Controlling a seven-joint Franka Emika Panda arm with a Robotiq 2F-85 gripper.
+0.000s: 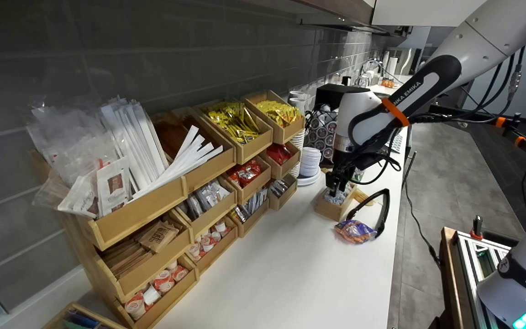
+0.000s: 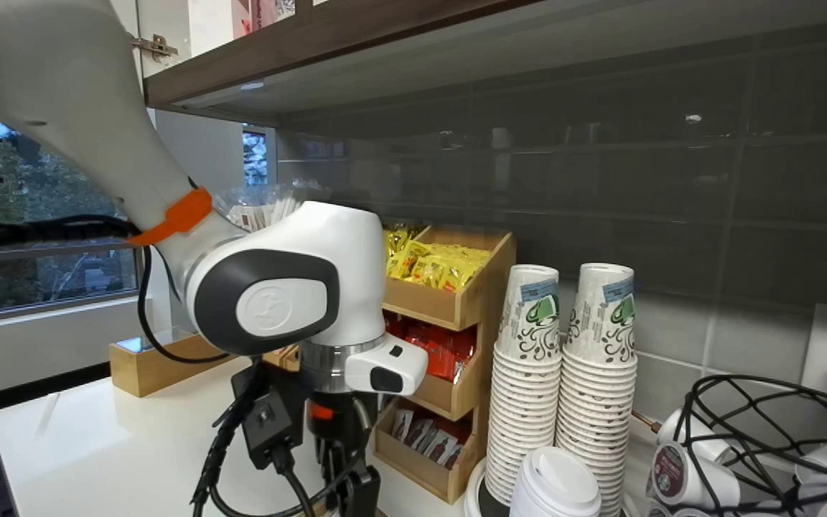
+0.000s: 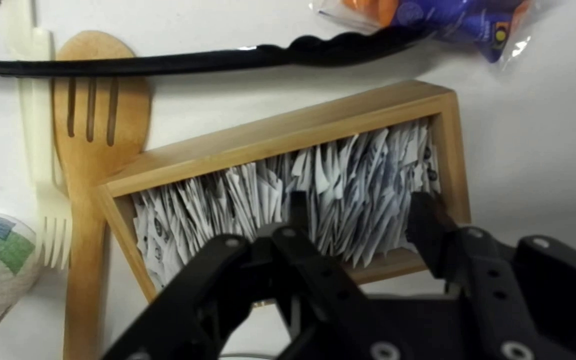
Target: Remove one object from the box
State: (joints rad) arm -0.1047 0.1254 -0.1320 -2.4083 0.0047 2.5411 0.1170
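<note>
Box [image 3: 278, 146] beneath the spread pincer [image 3: 360, 207]

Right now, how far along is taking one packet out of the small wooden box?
Reaching the small wooden box looks done: the open gripper is over it. In hand: apparently lining up; paper packets show between its spread jaws, none visibly clamped. Left: closing on one and lifting it out.

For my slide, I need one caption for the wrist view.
Open claw over a small wooden box packed with paper packets, a slotted wooden spoon lying beside the box.
</note>
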